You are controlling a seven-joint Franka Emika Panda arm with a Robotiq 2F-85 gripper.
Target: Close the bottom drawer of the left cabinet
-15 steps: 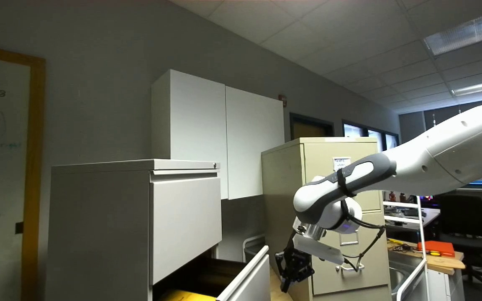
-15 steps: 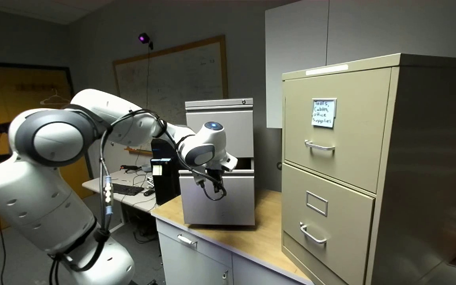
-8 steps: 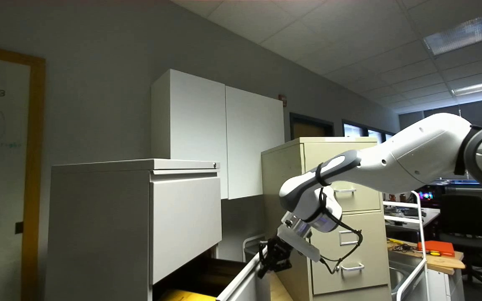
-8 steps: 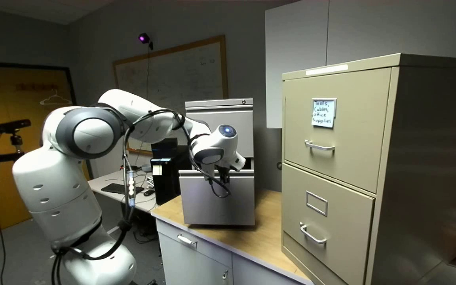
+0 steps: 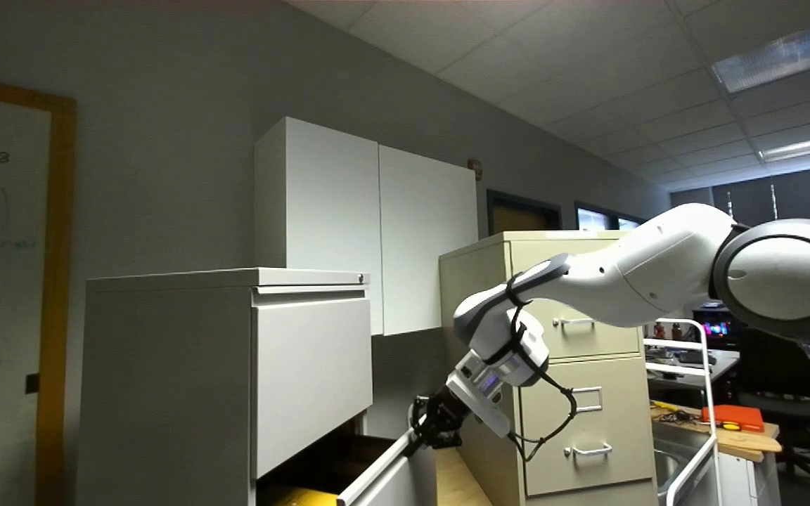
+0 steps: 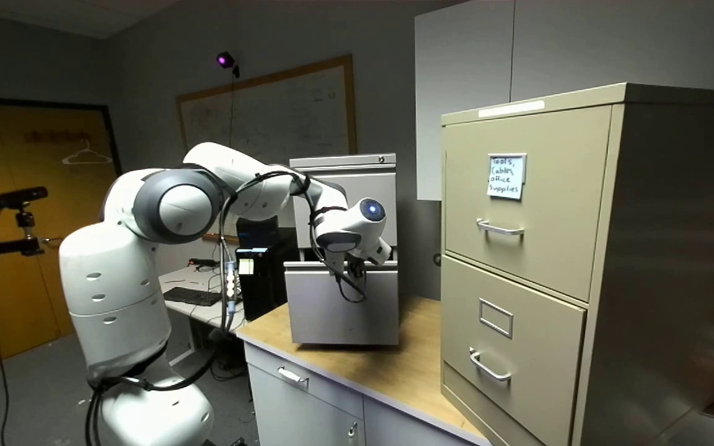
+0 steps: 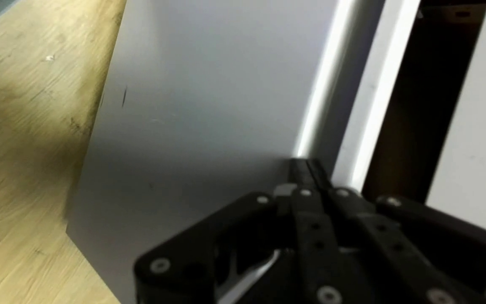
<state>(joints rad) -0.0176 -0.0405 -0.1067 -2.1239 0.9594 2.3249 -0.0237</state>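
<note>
The left cabinet is pale grey-white and boxy, and it stands in both exterior views (image 5: 166, 379) (image 6: 341, 162). Its bottom drawer is partly open, with a flat grey front (image 5: 408, 481) (image 6: 338, 316) and something yellow inside. In the wrist view the drawer front (image 7: 217, 84) fills the middle, with a dark gap behind its top rim. My gripper (image 7: 309, 164) is shut with nothing between its fingers. Its fingertips press at the drawer front's upper edge, by the recessed lip. In an exterior view the gripper (image 5: 415, 444) is at the drawer's outer top edge.
A beige filing cabinet (image 6: 518, 260) with handles stands beside the drawer. The cabinet sits on a wooden countertop (image 6: 425, 371). White wall cupboards (image 5: 426, 239) hang above. A desk with a keyboard (image 6: 193, 296) is behind the arm.
My gripper has moved toward the left cabinet and reached the drawer front. In the last half second the bottom drawer has slid a little inward. The gripper has stayed shut.
</note>
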